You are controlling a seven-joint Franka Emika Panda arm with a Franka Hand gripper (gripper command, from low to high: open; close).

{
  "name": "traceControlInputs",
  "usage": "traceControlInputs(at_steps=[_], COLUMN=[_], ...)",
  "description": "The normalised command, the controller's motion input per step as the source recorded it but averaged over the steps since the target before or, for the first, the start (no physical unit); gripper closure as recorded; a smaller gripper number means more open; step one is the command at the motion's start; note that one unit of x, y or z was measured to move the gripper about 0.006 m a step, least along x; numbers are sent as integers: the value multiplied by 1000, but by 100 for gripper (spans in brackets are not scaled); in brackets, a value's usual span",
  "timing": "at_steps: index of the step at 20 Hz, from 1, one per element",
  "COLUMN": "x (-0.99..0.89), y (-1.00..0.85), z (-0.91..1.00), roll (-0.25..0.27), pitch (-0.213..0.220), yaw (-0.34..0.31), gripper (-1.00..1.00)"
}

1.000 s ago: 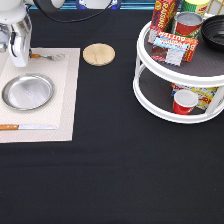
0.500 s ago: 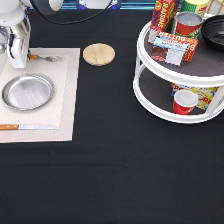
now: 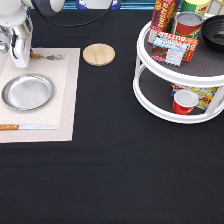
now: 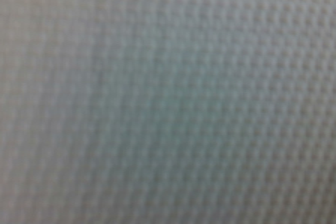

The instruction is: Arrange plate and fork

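Note:
The silver plate (image 3: 27,92) lies flat on the beige placemat (image 3: 67,100) at the exterior view's left. My gripper holds the fork (image 3: 49,57) by its handle at the mat just above the plate, tines pointing to the exterior view's right. A bit of its orange handle shows beside my gripper (image 3: 20,61). The gripper is closed on the handle end and hides the rest of it. The wrist view shows only the placemat's weave (image 4: 168,112) from very close.
A wooden-handled knife (image 3: 27,127) lies on the mat below the plate. A round wooden coaster (image 3: 98,54) sits right of the mat. A white two-tier turntable (image 3: 150,105) with cans, boxes and a red cup (image 3: 184,101) stands at the right.

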Motion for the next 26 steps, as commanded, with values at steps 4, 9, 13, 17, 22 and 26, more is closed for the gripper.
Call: traceControlInputs(at_steps=[4, 9, 13, 17, 22, 26], x=[46, 329, 169, 14, 63, 189], y=[-8, -50, -7, 61, 495, 870], z=[26, 139, 353, 506, 895, 889], roll=[0, 0, -5, -40, -138, -232], pitch=[0, 0, 0, -12, -3, 2], yaw=[0, -11, -64, -59, -2, 0], gripper=[100, -100, -100, -100, -100, -100])
